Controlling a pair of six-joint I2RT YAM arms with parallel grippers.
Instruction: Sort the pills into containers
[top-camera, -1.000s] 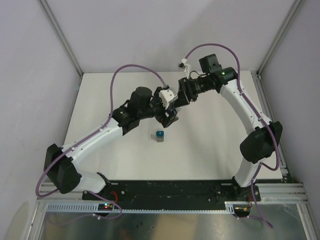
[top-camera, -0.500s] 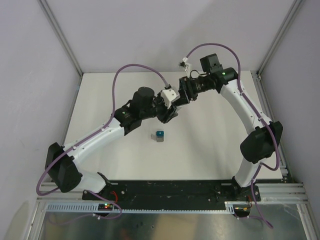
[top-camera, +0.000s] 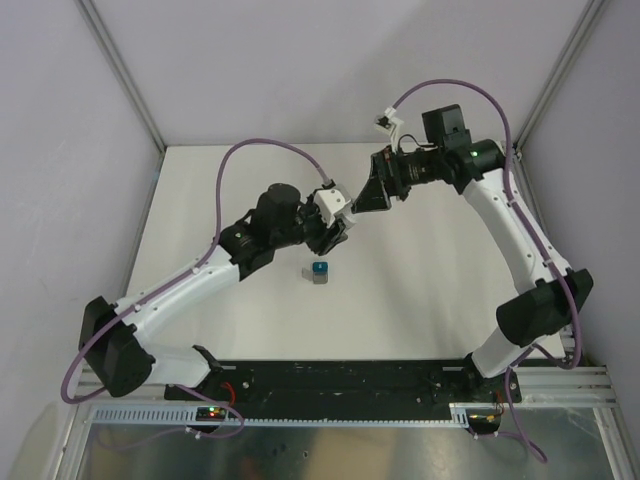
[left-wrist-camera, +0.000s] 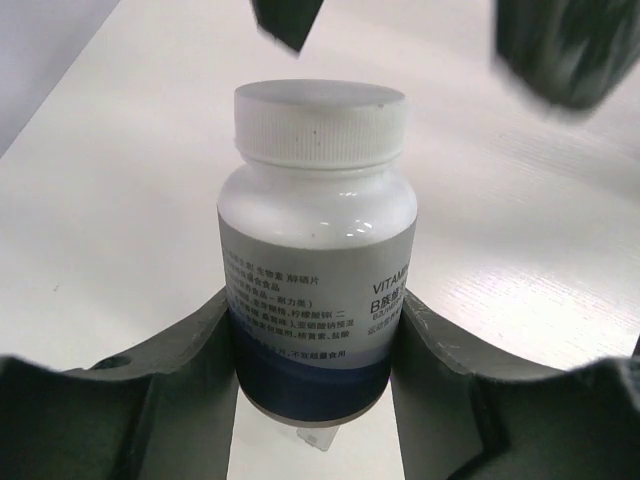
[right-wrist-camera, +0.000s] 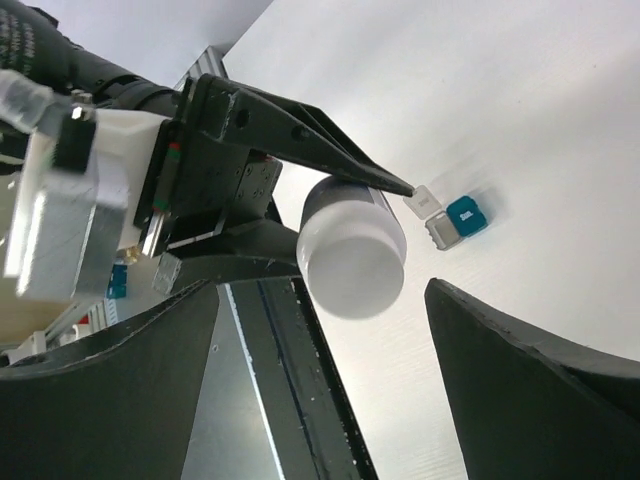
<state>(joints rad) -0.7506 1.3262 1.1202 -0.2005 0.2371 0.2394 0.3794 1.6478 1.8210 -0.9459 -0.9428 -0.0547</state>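
Left hand (left-wrist-camera: 315, 350): closed on the lower body of a white bottle (left-wrist-camera: 318, 240), one finger on each side of the label, and held above the desk (top-camera: 430, 290). Cap (left-wrist-camera: 320, 120): ribbed, white, seated on the neck. Right hand (top-camera: 360, 203): jaws wide apart, gripping nothing, facing the cap end-on and a little way off it. Containers (top-camera: 317, 272): joined teal compartment (right-wrist-camera: 466, 216) and grey compartment (right-wrist-camera: 440, 232), resting on the desk just below and in front of the left hand; a small white flap stands beside the grey one. Pills: none visible, presumably inside the bottle. Step in hand, as judged: uncapping. Handling notes: left hand to hold firm and low, leaving the neck free; right hand to come in along the bottle's axis, close squarely on the ribbed rim, then turn without dragging the bottle sideways. Mouth to be kept off the downward tilt until it is brought over a compartment; the openings are small, so pour slowly.
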